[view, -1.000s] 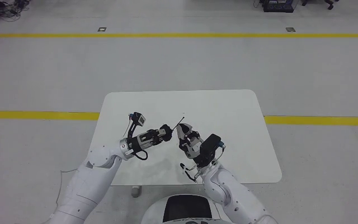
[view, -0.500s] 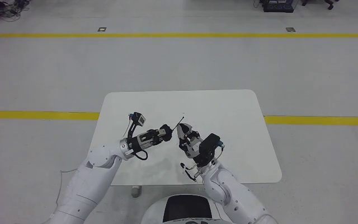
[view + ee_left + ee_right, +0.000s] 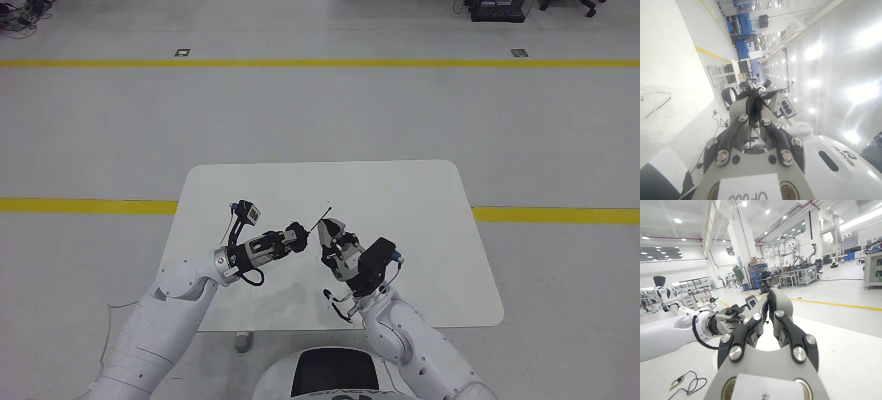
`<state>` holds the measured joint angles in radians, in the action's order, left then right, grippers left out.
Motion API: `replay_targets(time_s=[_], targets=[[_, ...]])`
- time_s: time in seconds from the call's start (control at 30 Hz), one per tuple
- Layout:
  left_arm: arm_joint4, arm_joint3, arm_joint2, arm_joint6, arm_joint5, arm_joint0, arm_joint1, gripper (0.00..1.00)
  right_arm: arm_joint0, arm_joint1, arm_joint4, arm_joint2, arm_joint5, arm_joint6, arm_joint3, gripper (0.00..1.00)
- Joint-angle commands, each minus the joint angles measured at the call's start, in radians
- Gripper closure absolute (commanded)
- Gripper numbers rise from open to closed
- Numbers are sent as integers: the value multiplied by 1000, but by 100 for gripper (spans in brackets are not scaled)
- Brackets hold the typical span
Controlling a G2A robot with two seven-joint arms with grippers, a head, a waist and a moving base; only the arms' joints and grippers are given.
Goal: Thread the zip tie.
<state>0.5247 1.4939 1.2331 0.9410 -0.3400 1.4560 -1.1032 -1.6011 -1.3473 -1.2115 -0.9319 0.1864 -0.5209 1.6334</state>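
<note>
The left gripper [image 3: 297, 236], clenched on the black zip tie [image 3: 321, 216], meets the right gripper [image 3: 327, 232], also pinched shut on it, above mid-tabletop [image 3: 420, 200]. What looks like a clear box [image 3: 676, 91] there holds thin black strips [image 3: 658, 107].

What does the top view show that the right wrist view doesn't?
Top view's own: the table's whole rounded outline and the right arm's white forearm over its near edge. Right wrist view's own: the right end effector close up, shut on the zip tie, whose tail curves out beyond it. Shared: the table top, the left arm, the zip tie and the right end effector.
</note>
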Motion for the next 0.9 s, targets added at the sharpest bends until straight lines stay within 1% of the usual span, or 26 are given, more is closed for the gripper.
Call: replay_targets(time_s=[0.0, 0.43, 0.87], targets=[[0, 0, 0, 0, 0, 0, 0, 100, 1, 0, 1, 1, 1, 2, -1, 100], [0, 0, 0, 0, 0, 0, 0, 100, -2, 0, 2, -5, 5, -11, 3, 100], [0, 0, 0, 0, 0, 0, 0, 100, 0, 1, 2, -9, 34, -9, -2, 100]])
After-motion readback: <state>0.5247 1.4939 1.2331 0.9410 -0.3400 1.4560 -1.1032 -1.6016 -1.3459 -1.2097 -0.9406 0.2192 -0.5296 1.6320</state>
